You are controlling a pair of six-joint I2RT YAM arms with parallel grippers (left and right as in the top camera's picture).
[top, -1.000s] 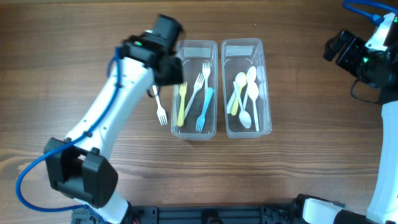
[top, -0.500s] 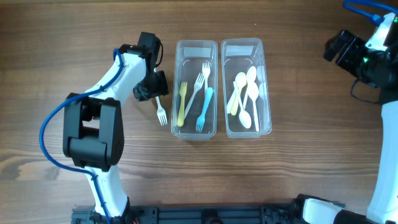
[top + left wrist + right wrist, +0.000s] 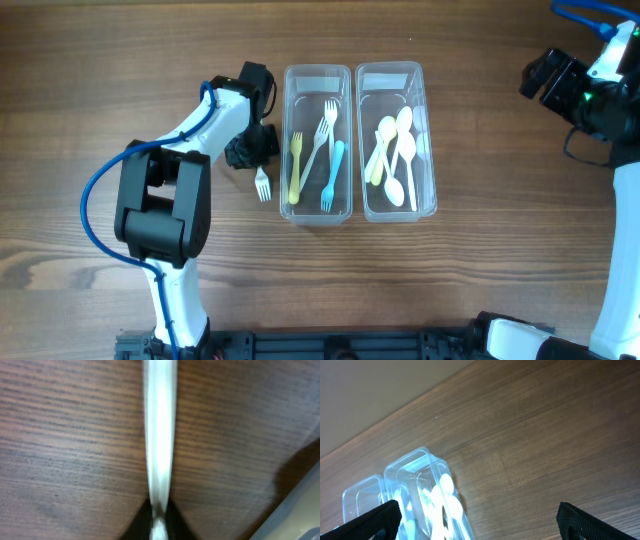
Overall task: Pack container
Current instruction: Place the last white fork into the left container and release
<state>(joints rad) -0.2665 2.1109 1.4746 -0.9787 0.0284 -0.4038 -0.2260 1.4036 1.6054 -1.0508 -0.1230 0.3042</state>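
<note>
Overhead, L jaws pinch white fork (image 3: pixel 262 185), R jaws wide apart

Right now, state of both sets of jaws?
Left gripper: closed on the white fork.
Right gripper: open, holding nothing.

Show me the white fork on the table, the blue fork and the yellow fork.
white fork (image 3: pixel 262 186): overhead view, on its head, just above the tines.
blue fork (image 3: pixel 330 174): overhead view, on the middle of its handle.
yellow fork (image 3: pixel 294 170): overhead view, on the middle of its handle.
</note>
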